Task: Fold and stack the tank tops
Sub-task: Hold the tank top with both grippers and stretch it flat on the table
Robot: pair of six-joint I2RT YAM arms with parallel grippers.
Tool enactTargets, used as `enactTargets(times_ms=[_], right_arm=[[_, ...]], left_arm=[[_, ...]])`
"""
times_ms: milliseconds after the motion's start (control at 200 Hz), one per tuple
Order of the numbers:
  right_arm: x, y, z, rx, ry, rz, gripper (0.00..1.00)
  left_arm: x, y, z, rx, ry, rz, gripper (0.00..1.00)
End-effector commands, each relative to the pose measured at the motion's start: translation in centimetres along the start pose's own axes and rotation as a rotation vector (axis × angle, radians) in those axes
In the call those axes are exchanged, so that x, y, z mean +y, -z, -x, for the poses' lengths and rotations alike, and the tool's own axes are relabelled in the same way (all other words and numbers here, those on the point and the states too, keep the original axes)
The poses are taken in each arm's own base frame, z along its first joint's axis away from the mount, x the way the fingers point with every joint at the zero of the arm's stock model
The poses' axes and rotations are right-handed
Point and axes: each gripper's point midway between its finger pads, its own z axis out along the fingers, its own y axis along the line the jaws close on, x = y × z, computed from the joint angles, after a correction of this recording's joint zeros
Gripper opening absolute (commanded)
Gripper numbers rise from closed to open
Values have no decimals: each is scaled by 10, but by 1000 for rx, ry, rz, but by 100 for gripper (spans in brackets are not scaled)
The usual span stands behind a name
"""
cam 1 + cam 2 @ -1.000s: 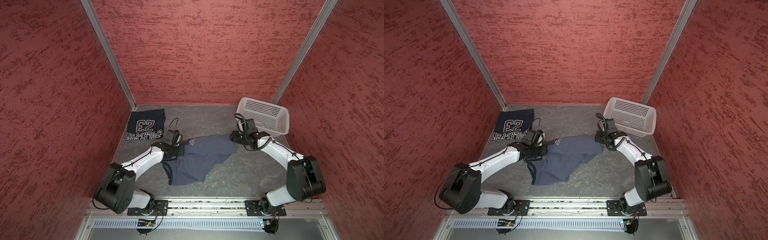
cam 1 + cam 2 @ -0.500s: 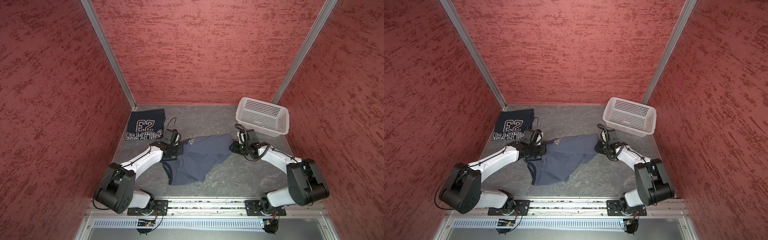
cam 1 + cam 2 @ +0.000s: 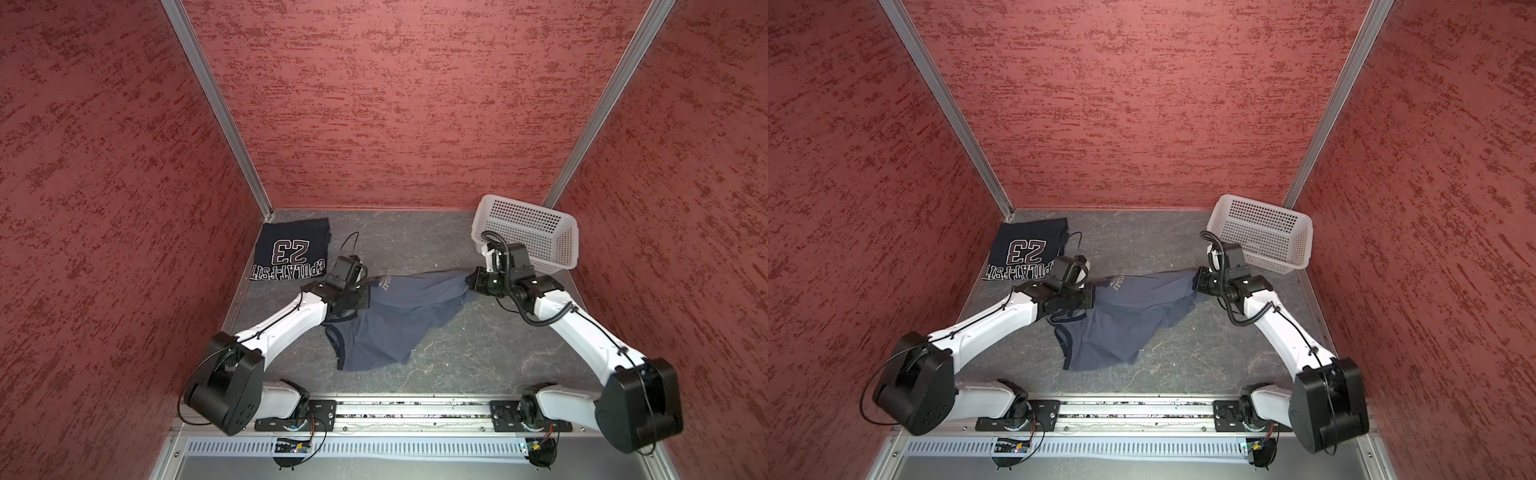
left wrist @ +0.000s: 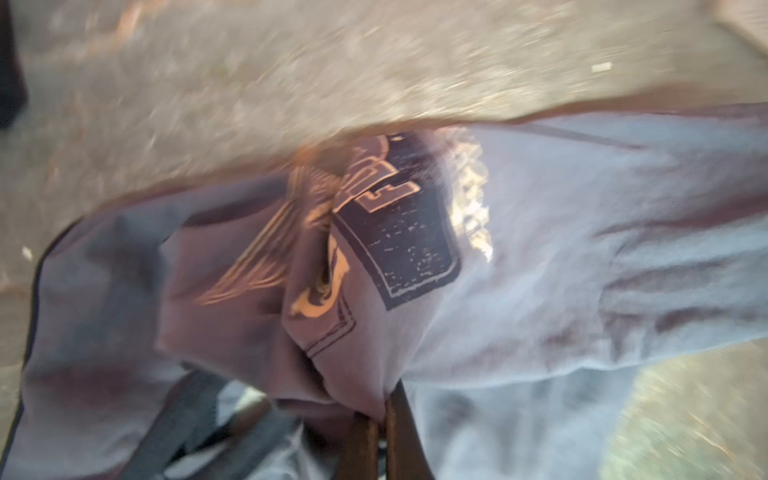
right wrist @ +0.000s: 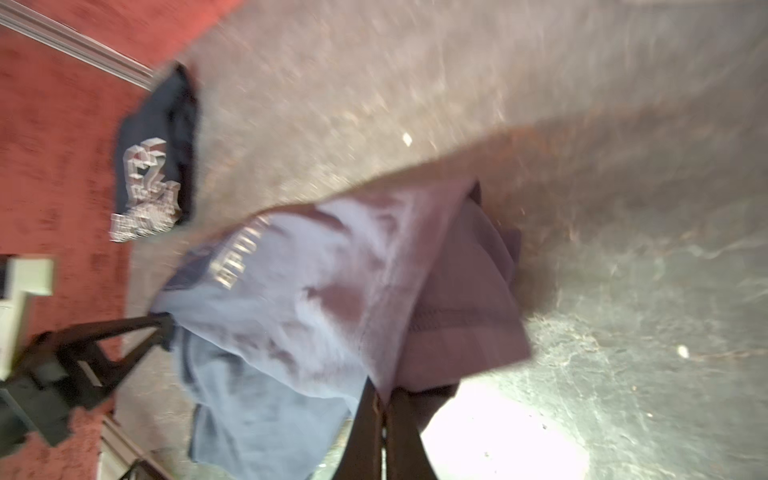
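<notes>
While the slate blue-grey tank top [image 3: 395, 320] is sagging unfolded over the middle of the table [image 3: 478, 374], I am holding it at both ends. The left gripper [image 4: 380, 409] is clamped on its printed edge and the right gripper [image 5: 382, 395] is pinching the opposite hem. The navy tank top [image 3: 291, 253] is lying folded in the far left corner, so I am judging the job half done: folding and stacking are remaining.

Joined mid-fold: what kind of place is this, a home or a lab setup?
Likely a purpose-built robot test cell, not a home: red textured wall panels in aluminium corner posts box in a grey tabletop, and the left arm and right arm bolt to a metal rail at its front edge.
</notes>
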Motion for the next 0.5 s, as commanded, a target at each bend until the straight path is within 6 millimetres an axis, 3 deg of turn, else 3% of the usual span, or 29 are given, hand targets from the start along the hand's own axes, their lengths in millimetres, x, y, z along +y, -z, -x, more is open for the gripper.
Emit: enactTargets(times_ms=[0,70,150,391,491], right_arm=[[8,44,18,-59,19,-59,0],[10,56,28,-66,18,-76,0],[11,56,36,-67,9,-78,0],[-15,4,43,-25,-65,-103,0],[-25,-4,49,-43,-98,-109,0]], left_arm=[[-10,30,23,-133,-39,-25,0],[2,33,24,-135,-4,17,0],[6,26,20,-91,-1,25,0],[6,-24,8,125,-17,73,26],[6,-33,10,133,-8,84,41]])
